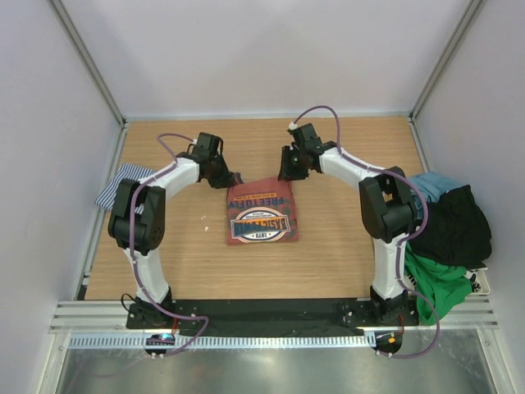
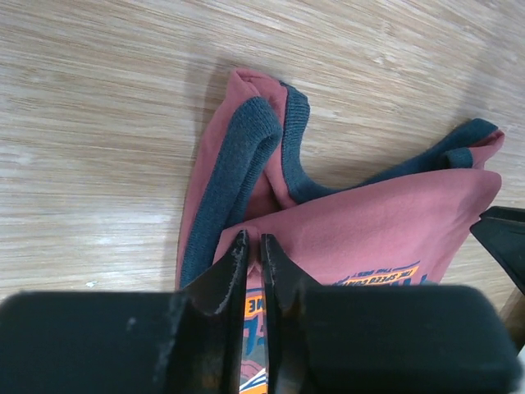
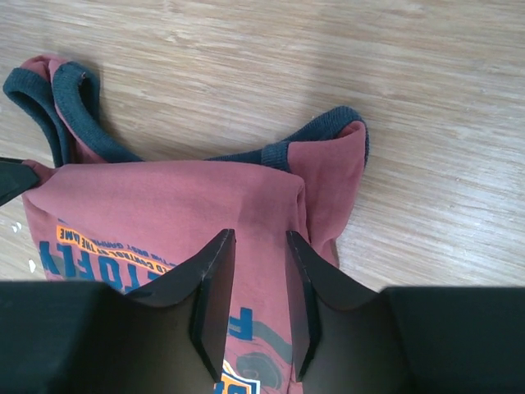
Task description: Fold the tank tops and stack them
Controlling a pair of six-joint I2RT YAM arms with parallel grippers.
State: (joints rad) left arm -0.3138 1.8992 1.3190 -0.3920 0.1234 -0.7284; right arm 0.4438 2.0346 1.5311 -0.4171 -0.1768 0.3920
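The rust-red tank top (image 1: 261, 212) lies folded in the middle of the table, printed side up, with its dark grey-blue straps bunched at the far edge. My left gripper (image 1: 232, 179) is at its far left corner; in the left wrist view the gripper (image 2: 253, 244) is shut on a pinch of the red cloth (image 2: 385, 222). My right gripper (image 1: 289, 172) is at the far right corner; in the right wrist view it (image 3: 259, 242) is open just over the red cloth (image 3: 164, 205). The navy-and-white striped tank top (image 1: 123, 185) lies folded at the table's left edge.
A pile of black, green and teal clothes (image 1: 447, 234) lies at the right edge beside the right arm. The wooden table (image 1: 344, 263) is walled by white panels on the left, far and right sides.
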